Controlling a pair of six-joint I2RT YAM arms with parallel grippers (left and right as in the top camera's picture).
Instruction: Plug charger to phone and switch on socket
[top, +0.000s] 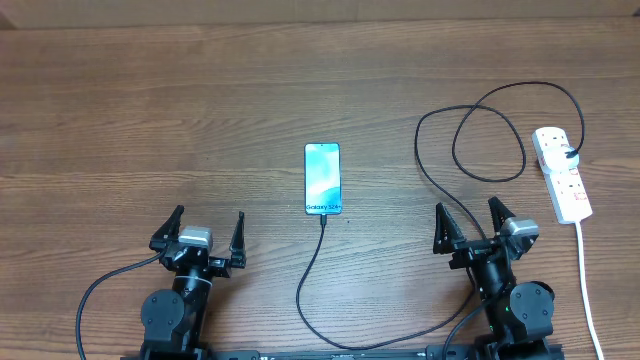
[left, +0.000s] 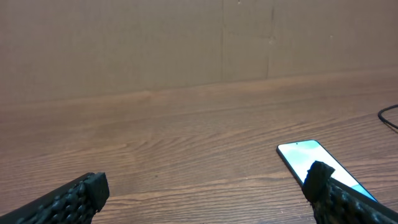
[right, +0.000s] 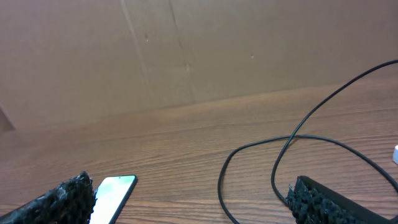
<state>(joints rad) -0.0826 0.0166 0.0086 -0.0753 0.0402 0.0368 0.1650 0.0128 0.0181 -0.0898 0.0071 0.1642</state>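
The phone (top: 322, 178) lies flat mid-table, its light blue screen up and the "Galaxy" text at its near edge. The charger (top: 306, 277), a thin black cable, meets that near short edge with its tip, runs toward the table front, then loops at the right up to the socket (top: 562, 176), a white power strip. My left gripper (top: 210, 215) stands open, left of and nearer than the phone. My right gripper (top: 465, 206) stands open between phone and socket. The left wrist view has the phone (left: 303, 156) beside the open gripper (left: 205, 180). The right wrist view shows the phone (right: 115, 190), the charger (right: 249, 149) and the open gripper (right: 189, 186).
A thick white cord (top: 586, 285) runs from the socket's near end toward the table's front right. A brown cardboard wall (left: 186, 43) stands along the far side. Bare wooden tabletop (top: 150, 120) stretches left of the phone.
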